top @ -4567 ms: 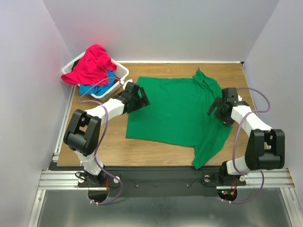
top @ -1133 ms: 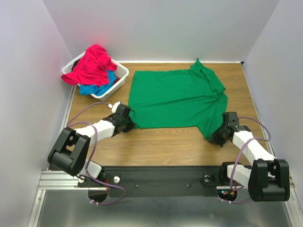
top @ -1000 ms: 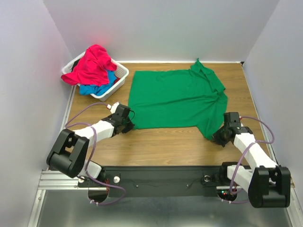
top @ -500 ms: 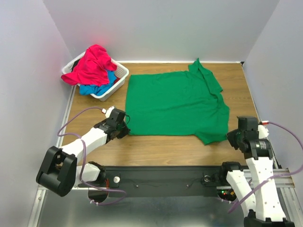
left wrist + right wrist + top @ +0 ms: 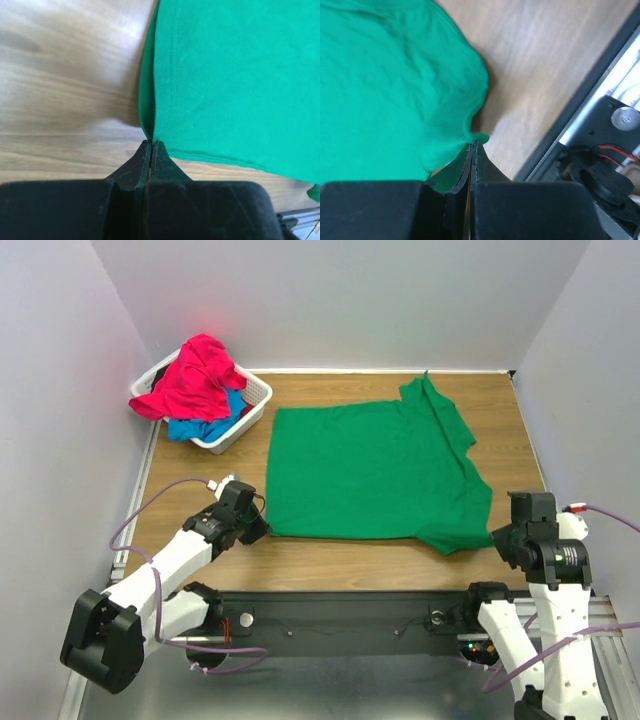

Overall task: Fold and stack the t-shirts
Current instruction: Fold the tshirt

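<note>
T-shirts [image 5: 375,475] [image 5: 195,375] [image 5: 200,427] three, basket [image 5: 256,400] one, end effectors [image 5: 262,528] [image 5: 499,537] two

Three t-shirts: one green t-shirt [image 5: 375,470] spread in the middle, and one red t-shirt [image 5: 195,375] and one blue t-shirt [image 5: 195,428] at far left. One white basket [image 5: 258,390] holds those two. One wooden table [image 5: 350,558]. Two grippers: the left gripper [image 5: 262,529] near left, the right gripper [image 5: 497,537] near right.

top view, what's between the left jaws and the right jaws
Only the near hem of the bright green cloth t-shirt, lying flat on the wooden table; the left jaws and right jaws pinch its near corners. Seen in the top view.
</note>
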